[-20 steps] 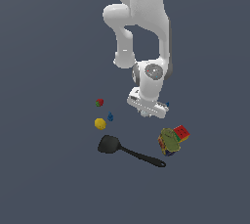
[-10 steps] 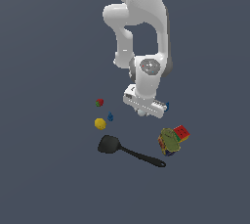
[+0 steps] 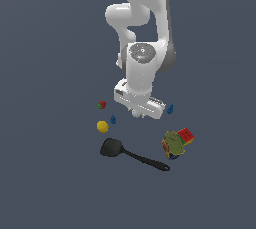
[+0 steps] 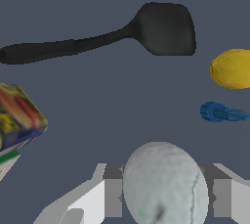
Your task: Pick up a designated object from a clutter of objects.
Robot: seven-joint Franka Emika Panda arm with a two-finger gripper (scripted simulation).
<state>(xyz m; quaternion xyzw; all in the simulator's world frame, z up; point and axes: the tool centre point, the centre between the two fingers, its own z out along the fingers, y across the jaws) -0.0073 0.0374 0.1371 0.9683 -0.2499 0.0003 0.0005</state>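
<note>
One object matters here, the small pale-grey, whitish ball [image 4: 165, 185], and you find it low in the middle of the wrist view, sitting between the two grey fingers [image 4: 108, 196] of the gripper [image 4: 166, 196]. Your jaws are closed on it, with a finger against each side, so it is held and moves with the hand. In the exterior view the ball is only a pale speck [image 3: 135, 114] under the white hand, near the frame's centre.

Your main risk, I judge, is a round thing squirting out: if the pads hold it off-centre, it can roll away across the dark floor. Whether the ball sits centred in depth between the pads cannot be told from either view.

Nearby clutter is a lesser worry. A small blue teardrop [image 4: 222, 112] and a yellow ball [image 4: 231, 68] lie at the wrist view's right edge, a black spatula [image 4: 122, 34] across its upper part, a colourful lump [image 4: 19, 115] at its left edge; all stand apart from the fingers.
</note>
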